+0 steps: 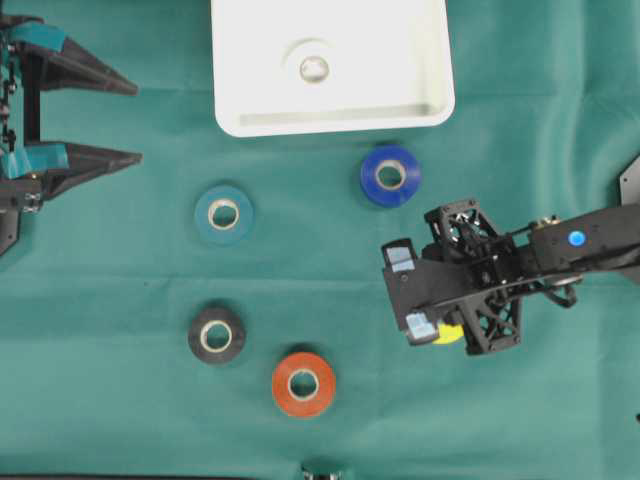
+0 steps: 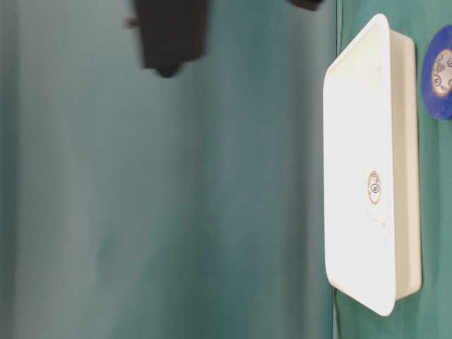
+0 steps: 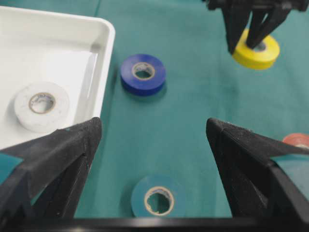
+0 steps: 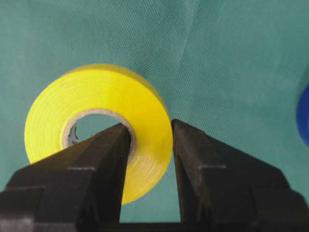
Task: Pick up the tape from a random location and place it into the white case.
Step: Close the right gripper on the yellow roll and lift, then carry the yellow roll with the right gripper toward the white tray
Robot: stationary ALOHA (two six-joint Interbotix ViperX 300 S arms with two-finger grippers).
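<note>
Right gripper (image 4: 150, 145): clamped across the yellow tape's (image 4: 99, 130) wall, one finger through the core, for carrying.
Yellow tape: right of the cloth, possibly just lifted.
White case (image 1: 232, 60): far centre, white roll (image 1: 314, 68) inside.
Left gripper (image 3: 153, 145): wide open, idle.

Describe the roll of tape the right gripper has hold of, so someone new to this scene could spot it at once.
Start from the white case at the top of the green cloth, then drop past the blue roll to the right gripper. Its jaws pinch one wall of the yellow roll, one jaw inside the core. It is the only yellow roll, and the only one gripped.
</note>
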